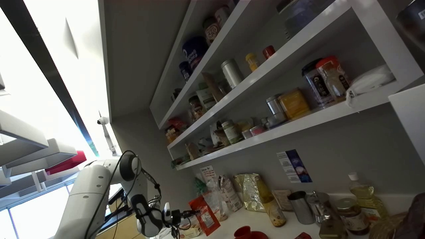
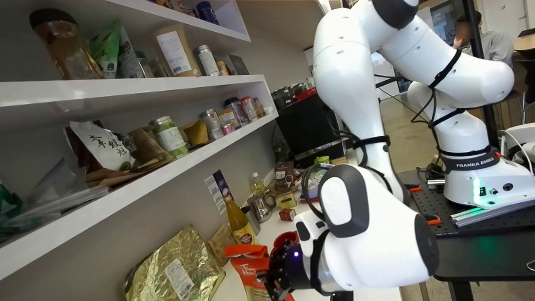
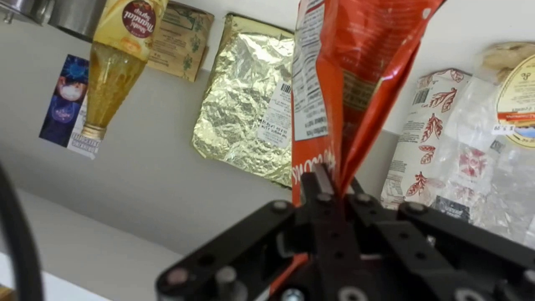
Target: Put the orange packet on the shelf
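The orange packet [image 1: 206,219] is a red-orange bag with light print; it also shows in an exterior view [image 2: 250,267] and large in the wrist view [image 3: 368,46]. My gripper [image 1: 196,212] is closed on the packet's edge; in the wrist view the fingers [image 3: 340,182] pinch its folded side. The gripper [image 2: 269,278] partly hides the packet in an exterior view. The packet hangs low over the counter, below the shelf; I cannot tell whether it touches the counter. The shelf [image 1: 298,126] is the lowest white board, also seen in an exterior view [image 2: 159,176], lined with jars, tins and bags.
A gold foil bag [image 2: 179,267], a syrup bottle [image 2: 239,219] and a red cup [image 1: 243,232] stand near the packet. Red-and-white packets [image 1: 229,194] stand against the wall. On the shelf are a green jar [image 2: 170,136], a white pouch [image 2: 102,144] and a yellow tin [image 1: 294,103].
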`<state>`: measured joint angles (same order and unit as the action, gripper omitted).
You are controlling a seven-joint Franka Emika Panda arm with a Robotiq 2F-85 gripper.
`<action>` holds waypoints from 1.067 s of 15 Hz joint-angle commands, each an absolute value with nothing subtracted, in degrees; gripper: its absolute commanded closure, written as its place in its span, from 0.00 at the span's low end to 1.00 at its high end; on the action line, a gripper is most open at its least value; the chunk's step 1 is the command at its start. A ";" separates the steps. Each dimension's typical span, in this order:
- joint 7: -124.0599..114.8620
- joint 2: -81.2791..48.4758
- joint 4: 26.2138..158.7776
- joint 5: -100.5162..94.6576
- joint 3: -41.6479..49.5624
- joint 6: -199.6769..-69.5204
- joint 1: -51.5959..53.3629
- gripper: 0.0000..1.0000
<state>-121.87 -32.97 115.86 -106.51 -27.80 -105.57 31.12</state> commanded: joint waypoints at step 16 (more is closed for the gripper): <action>-115.25 18.51 146.08 -115.06 -13.18 -134.44 15.17 0.99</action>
<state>-118.24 9.29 141.83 -112.96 -17.01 -128.95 16.31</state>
